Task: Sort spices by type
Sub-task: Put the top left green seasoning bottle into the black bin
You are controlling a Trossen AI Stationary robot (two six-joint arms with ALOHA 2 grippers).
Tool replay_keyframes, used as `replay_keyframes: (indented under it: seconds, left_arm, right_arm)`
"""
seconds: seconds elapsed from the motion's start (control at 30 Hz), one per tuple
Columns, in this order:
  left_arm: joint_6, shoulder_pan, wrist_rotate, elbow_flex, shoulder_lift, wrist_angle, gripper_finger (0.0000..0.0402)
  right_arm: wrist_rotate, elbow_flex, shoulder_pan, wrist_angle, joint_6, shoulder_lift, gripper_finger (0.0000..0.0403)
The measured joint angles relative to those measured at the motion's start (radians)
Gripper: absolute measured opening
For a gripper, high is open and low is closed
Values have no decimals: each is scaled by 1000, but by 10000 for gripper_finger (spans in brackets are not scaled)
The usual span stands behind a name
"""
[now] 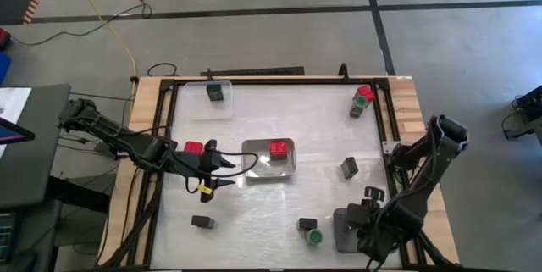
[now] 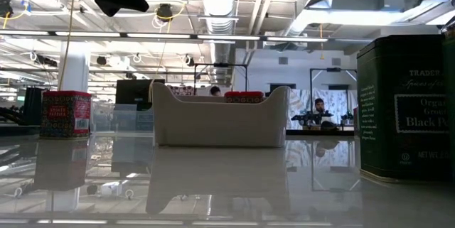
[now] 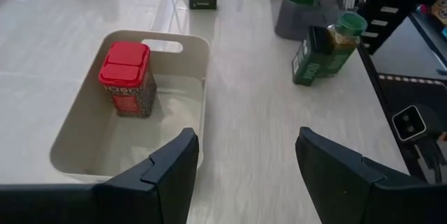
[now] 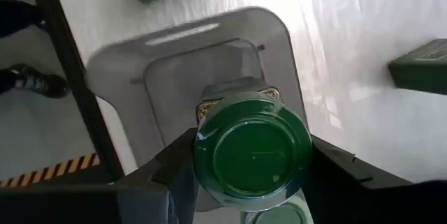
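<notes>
My left gripper point(image 1: 222, 173) point(image 3: 244, 161) is open and hovers beside the near-left corner of the white tray point(image 1: 254, 173) point(image 3: 199, 84). It touches nothing. One red square-capped spice point(image 1: 278, 148) point(image 3: 127, 77) stands upright in that tray, and another point(image 1: 193, 147) stands on the table by the left arm. My right gripper point(image 1: 366, 214) point(image 4: 253, 172) is shut on a green round-capped spice point(image 4: 251, 155) over the grey tray point(image 1: 341, 231) point(image 4: 174, 63). A black boxy spice point(image 1: 215, 93) stands in the clear tray point(image 1: 196, 102). My right gripper pinches the green round-capped spice between its two fingers point(image 4: 174, 165), one on each side of the jar just under the cap's rim point(image 4: 202, 175). The jar stands upright with its cap toward the wrist camera, over the grey tray. Its base is hidden.
Loose on the table are black boxy spices point(image 1: 350, 167) point(image 1: 201, 220) point(image 1: 306, 223), a green-capped one point(image 1: 315, 236) near the front edge, and a green and red pair point(image 1: 362, 98) at the far right corner. A black tin point(image 2: 405, 107) looms close to the low camera.
</notes>
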Motion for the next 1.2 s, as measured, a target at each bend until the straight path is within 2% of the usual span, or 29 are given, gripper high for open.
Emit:
replay_keyframes:
  seconds: [0.43, 0.97, 1.2]
  left_arm:
    - [12, 0, 0, 0, 0, -1, 229]
    - [12, 0, 0, 0, 0, -1, 229]
    - [13, 0, -1, 0, 0, -2, 229]
  right_arm:
    - [-33, -154, -10, 131, -20, -3, 223]
    - [-42, -160, -10, 132, 7, -4, 223]
    - [-42, -160, -10, 120, 26, -3, 254]
